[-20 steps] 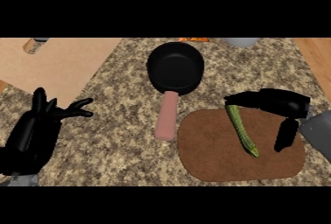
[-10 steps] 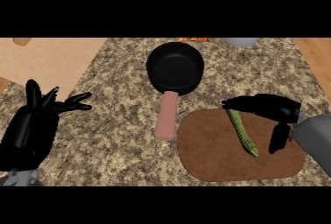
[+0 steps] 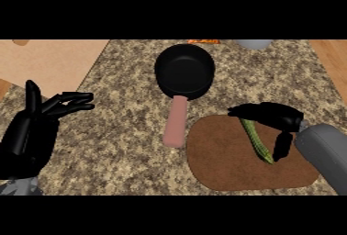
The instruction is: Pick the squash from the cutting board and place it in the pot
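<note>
Right hand [image 3: 270, 115] at 3 o'clock, fingers curled down over the squash's [image 3: 257, 140] top end, thumb beside it; can't tell if it's clamped yet. Squash lies on the board [image 3: 230, 165], long axis running 11 to 5, just under the palm. Pot [image 3: 184, 69] sits at 11 o'clock from that hand. Left hand [image 3: 34, 133] rests spread at 9, far off.
</note>
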Available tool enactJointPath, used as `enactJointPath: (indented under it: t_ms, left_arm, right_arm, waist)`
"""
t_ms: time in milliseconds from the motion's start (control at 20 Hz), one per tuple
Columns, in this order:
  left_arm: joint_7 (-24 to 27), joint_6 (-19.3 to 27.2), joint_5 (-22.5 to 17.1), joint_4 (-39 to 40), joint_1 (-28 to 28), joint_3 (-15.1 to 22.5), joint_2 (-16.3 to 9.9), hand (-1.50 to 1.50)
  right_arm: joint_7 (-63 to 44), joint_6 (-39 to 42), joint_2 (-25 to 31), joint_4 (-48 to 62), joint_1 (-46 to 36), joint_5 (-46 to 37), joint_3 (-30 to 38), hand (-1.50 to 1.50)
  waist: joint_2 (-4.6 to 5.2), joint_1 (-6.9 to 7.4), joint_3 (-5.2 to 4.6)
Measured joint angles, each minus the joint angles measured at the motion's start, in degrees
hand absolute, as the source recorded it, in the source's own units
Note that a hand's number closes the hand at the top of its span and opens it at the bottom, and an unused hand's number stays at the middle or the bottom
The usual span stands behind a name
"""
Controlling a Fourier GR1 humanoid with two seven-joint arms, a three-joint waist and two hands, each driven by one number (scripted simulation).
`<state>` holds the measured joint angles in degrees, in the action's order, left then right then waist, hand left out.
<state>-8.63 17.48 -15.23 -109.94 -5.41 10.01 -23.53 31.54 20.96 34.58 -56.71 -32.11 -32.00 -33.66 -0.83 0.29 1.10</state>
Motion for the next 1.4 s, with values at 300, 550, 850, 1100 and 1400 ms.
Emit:
enactJointPath:
  t_ms: [300, 550, 850, 1100, 1400]
  left_arm:
    - [-0.4, -0.1, -0.1, -0.1, -0.3, -0.5, 0.5, 0.0]
    - [1.2, -0.3, 0.6, 0.2, -0.2, -0.9, 1.0, 0.0]
    - [0.8, -0.4, 0.9, -0.3, -0.1, -1.6, 0.8, 0.0]
    - [0.9, 0.3, 1.7, -1.3, 1.7, -2.2, 0.6, 0.0]
    - [0.9, 0.5, 1.7, -2.7, 3.4, -3.7, 0.2, 0.0]
  right_arm:
    - [3.6, -4.0, -2.1, 1.4, -0.7, -3.9, -1.9, 1.5]
    - [7.4, -6.3, -2.6, 3.2, -1.5, -5.5, -1.9, 1.5]
    - [11.8, -7.3, -3.2, 0.8, -1.5, -8.4, -4.8, 1.5]
    - [16.4, -6.5, -5.1, -11.0, 0.4, -13.8, -14.5, 1.5]
    - [16.5, -5.7, -0.4, -25.8, 5.4, -14.5, -17.6, 1.5]
  waist:
    - [-0.08, 0.26, -0.11]
    - [-0.22, 0.23, -0.12]
    - [-0.55, -0.32, -0.27]
    - [-0.98, -1.54, -0.37]
    - [-1.13, -3.03, -0.21]
